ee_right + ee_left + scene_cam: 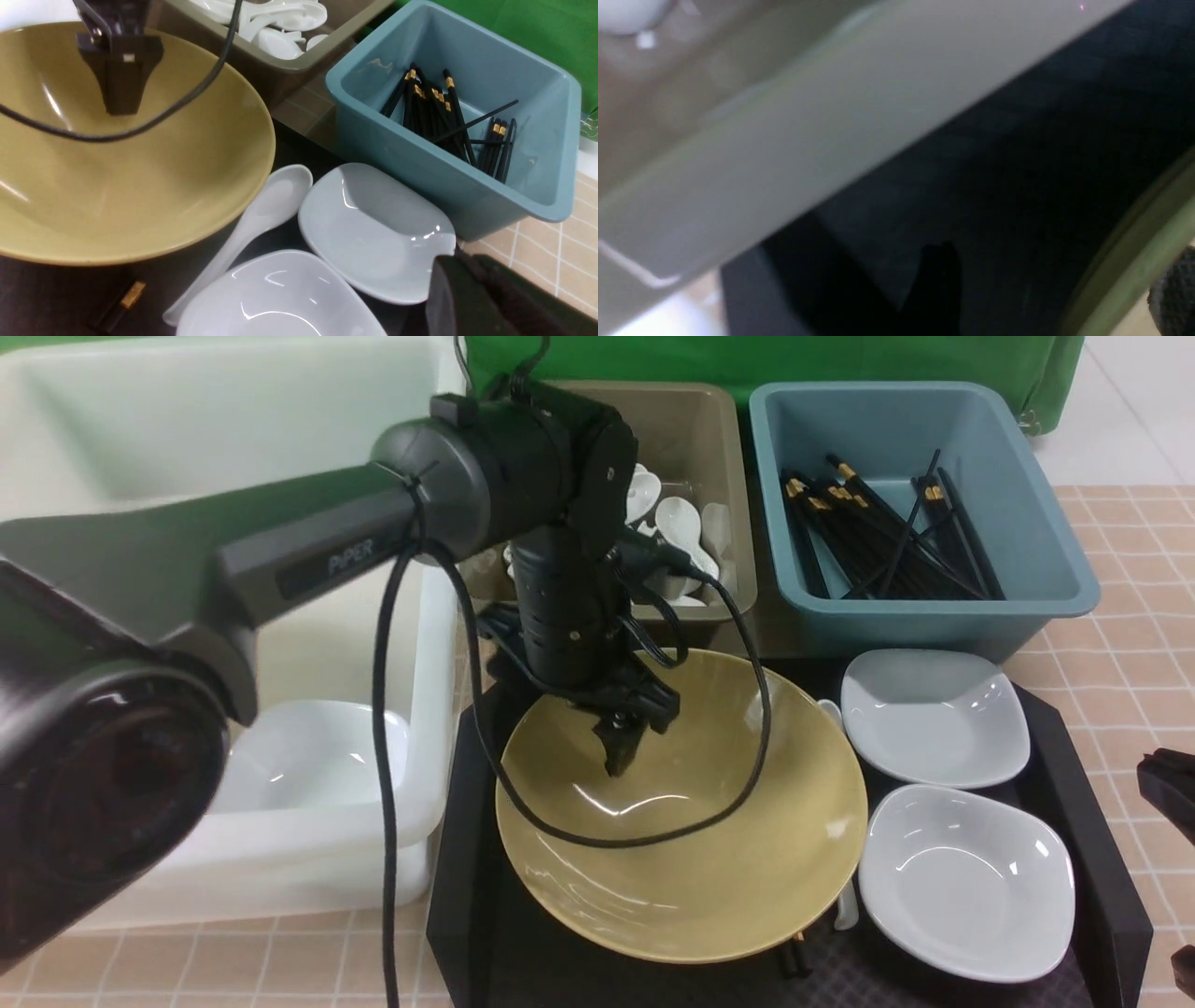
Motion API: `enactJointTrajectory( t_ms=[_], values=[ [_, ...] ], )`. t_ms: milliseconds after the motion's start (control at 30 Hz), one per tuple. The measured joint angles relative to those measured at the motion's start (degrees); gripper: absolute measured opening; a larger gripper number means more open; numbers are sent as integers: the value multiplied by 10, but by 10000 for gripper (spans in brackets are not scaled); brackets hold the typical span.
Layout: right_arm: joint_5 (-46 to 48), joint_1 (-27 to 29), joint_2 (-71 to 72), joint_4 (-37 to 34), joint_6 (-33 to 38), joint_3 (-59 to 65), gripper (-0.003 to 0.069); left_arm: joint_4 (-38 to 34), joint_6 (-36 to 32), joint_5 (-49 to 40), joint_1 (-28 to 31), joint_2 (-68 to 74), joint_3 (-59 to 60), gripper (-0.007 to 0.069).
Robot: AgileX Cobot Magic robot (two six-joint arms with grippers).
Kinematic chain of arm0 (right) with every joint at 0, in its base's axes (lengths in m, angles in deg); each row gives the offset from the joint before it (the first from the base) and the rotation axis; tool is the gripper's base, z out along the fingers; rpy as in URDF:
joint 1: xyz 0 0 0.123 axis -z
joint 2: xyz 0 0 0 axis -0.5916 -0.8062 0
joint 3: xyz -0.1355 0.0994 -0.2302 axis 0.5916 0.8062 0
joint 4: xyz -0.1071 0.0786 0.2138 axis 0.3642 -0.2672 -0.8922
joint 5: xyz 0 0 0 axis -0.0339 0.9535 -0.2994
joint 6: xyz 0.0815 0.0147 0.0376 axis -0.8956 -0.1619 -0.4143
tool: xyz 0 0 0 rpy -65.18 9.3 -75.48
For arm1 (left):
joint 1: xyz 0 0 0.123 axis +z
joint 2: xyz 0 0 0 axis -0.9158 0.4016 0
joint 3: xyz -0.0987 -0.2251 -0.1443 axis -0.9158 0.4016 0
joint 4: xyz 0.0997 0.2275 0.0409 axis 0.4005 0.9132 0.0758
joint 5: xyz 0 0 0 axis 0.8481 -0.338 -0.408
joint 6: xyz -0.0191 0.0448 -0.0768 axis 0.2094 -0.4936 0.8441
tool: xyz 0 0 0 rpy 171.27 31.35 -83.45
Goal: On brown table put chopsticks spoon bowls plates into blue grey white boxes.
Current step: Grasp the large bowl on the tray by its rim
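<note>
Over the far rim of the mustard bowl (691,859), the front view has the left claw (616,756) pointing straight down, 1 finger showing inside the bowl. That bowl sits on the black tray (457,915) on the brown table (1120,644).

Left wrist view, blurred: its fingers (938,284) stand wide apart with the bowl's rim between them, gripping nothing.

Right wrist view: the right claw (460,294) is drawn shut and empty. The spoon (252,224) lies on the tray between the bowl and the far plate (373,233) and near plate (280,298), long axis near to far, scoop at the far end. Chopsticks (444,116) lie in the blue box (551,191).
</note>
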Motion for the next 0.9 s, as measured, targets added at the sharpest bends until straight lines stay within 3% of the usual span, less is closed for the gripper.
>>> enactJointTrajectory(
  t_ms=[167, 267, 433, 600, 900],
  values=[
    [-2, 0, 0, 0, 0, 0, 48, -10, -39, 0, 0, 6, 0, 376],
    [-4, 0, 0, 0, 0, 0, 48, -32, -60, -9, 5, -1, -3, 211],
    [-4, 0, 0, 0, -1, 0, 52, -77, -75, -20, 20, -42, -5, 38],
    [-4, 0, 0, 0, -1, 0, 55, -118, -113, -3, 57, -95, -4, 7],
    [-4, 0, 0, 0, -1, 0, 59, -298, -194, -2, 121, -191, -4, 7]
  ],
)
